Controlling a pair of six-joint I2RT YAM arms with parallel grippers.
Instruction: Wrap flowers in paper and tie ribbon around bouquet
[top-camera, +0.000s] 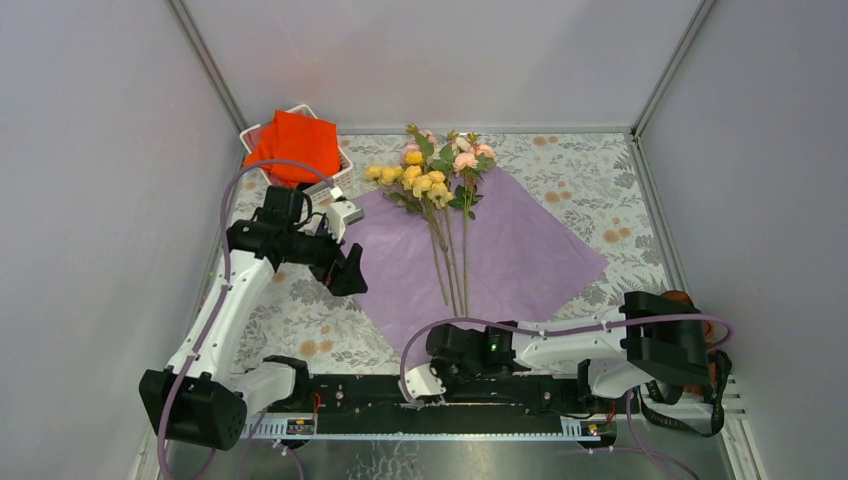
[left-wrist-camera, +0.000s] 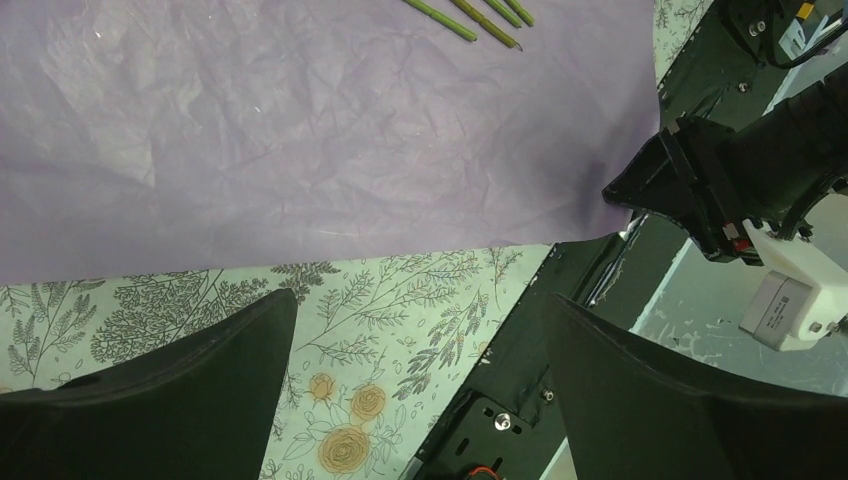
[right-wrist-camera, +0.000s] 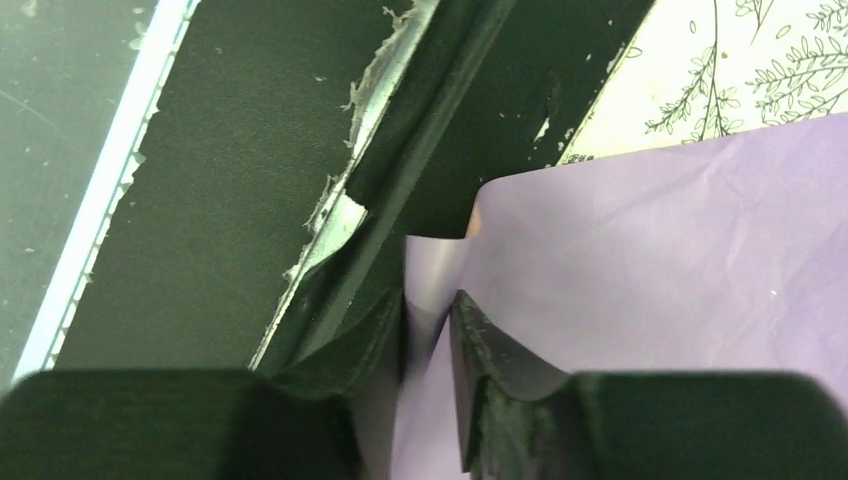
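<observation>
The purple paper (top-camera: 520, 250) lies flat on the table like a diamond. The flowers (top-camera: 435, 180) rest on its middle, yellow and pink blooms at the far end, stems (left-wrist-camera: 470, 15) pointing towards me. My right gripper (right-wrist-camera: 428, 305) is low at the near corner of the paper (right-wrist-camera: 650, 250), and that corner is curled up and pinched between its two fingers. My left gripper (left-wrist-camera: 420, 300) hangs wide open above the tablecloth just off the paper's (left-wrist-camera: 300, 150) left edge, holding nothing. The ribbon is out of view.
A white basket (top-camera: 345, 160) holding an orange-red cloth (top-camera: 295, 145) stands at the back left. The black base rail (top-camera: 500, 395) runs along the near table edge, right under the right gripper (top-camera: 420, 368). Grey walls close in the left, right and back.
</observation>
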